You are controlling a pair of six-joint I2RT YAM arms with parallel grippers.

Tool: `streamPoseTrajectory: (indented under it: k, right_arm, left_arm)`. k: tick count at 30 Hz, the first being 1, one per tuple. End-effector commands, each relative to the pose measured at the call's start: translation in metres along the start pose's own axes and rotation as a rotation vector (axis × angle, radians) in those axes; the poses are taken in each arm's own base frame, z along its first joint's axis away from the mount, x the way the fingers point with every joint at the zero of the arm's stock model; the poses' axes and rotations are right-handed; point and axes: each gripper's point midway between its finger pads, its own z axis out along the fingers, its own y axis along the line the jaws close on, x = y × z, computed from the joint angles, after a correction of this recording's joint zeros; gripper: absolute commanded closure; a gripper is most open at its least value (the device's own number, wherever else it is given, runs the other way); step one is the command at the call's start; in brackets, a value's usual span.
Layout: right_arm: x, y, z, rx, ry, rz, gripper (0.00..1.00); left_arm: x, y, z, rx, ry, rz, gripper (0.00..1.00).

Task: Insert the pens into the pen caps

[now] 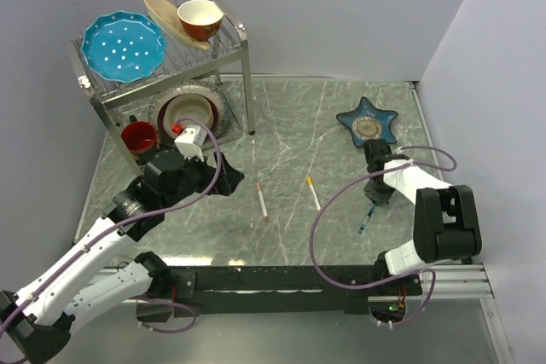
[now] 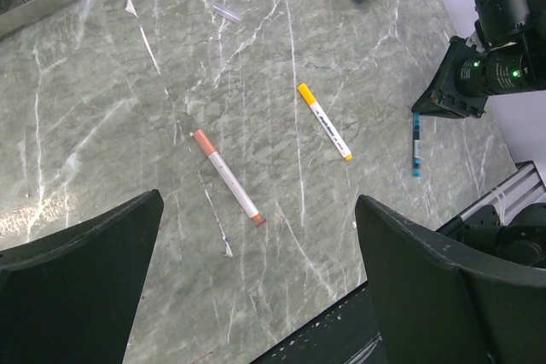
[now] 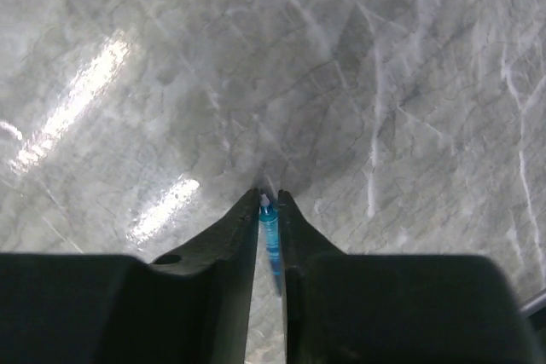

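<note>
Blue pen [image 3: 270, 236] is sitting btwn the right gripper [image 3: 269, 200] fingers, which are pinching it from both sides w/ no gap showing. One end is peeking out at the fingertips and the rest is running back btwn the pads. In the top view it is lying low on the table [image 1: 290, 125] at the right side, pointing toward the near edge, w/ most of its length sticking out of the jaws. Prob. being gripped near one end so the other end is left free to meet a cap.

Other two pens are lying loose mid-table, apart from each other and roughly parallel: pink-ended pen [image 2: 226, 176] to the left, orange-ended pen [image 2: 324, 121] to its right, nearer the right arm. Neither is being touched.

Left gripper [image 2: 258, 206] is hovering to the left of the pink-ended pen w/ jaws spread wide and nothing in them, likely waiting to grab a pen or cap.

Caps: I'm not making out any loose orange or pink cap. A small clear tube [image 2: 226, 13] is lying further back; can't tell if it's a cap.

Star dish [image 1: 367, 122] is sitting behind the right gripper and the dish rack [image 1: 248, 83] is standing back-left, both off the working area.
</note>
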Motion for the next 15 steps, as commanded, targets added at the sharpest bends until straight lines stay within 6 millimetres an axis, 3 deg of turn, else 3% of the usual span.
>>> streamPoseTrajectory:
  k: [1, 2, 4, 8, 10, 15]
  right_arm:
    - [0.004, 0.004, -0.002, -0.005, -0.016, -0.043, 0.86]
    - [0.005, 0.008, -0.003, -0.019, -0.014, -0.048, 0.93]
    - [0.005, 0.014, -0.005, -0.047, -0.023, -0.061, 0.99]
    - [-0.005, 0.037, -0.017, -0.144, -0.058, -0.092, 1.0]
    - [-0.007, 0.057, -0.031, -0.225, -0.087, -0.151, 1.0]
    - [-0.012, 0.08, -0.062, -0.284, -0.173, -0.232, 1.0]
  left_arm:
    - [-0.006, -0.003, -0.003, 0.02, -0.022, 0.007, 0.01]
    - [-0.006, -0.003, -0.003, 0.02, -0.024, 0.007, 0.01]
    - [-0.007, -0.001, -0.002, 0.015, -0.027, 0.007, 0.01]
    - [-0.005, -0.006, -0.003, 0.059, -0.015, 0.022, 0.01]
    - [-0.004, -0.013, -0.004, 0.112, -0.01, 0.036, 0.01]
    - [0.006, -0.02, -0.003, 0.178, 0.017, 0.06, 0.01]
